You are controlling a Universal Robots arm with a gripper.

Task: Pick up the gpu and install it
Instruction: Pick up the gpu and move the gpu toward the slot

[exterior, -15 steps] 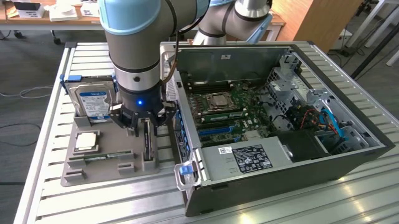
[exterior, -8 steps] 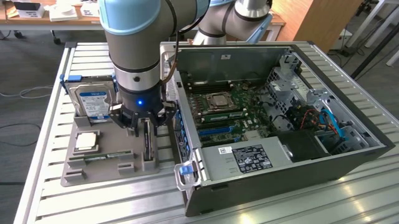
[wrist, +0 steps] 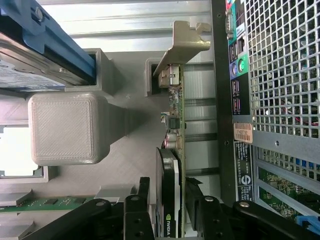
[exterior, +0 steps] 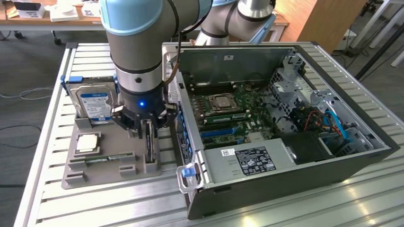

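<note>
The thin flat gpu card was black w/ a green logo, green board edge & pale metal bracket; the gripper was black, on a grey robot arm w/ light-blue caps. The slotted plastic tray was grey, the boxy hard drive silver w/ a blue-&-white label. The open metal pc case was dark grey, its rear mesh a silver square grid, its motherboard green.

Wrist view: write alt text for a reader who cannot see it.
The gripper straddles the gpu, which stands on edge in a grey holder beside the perforated rear panel of the computer case. A hard drive stands in the holder.
</note>
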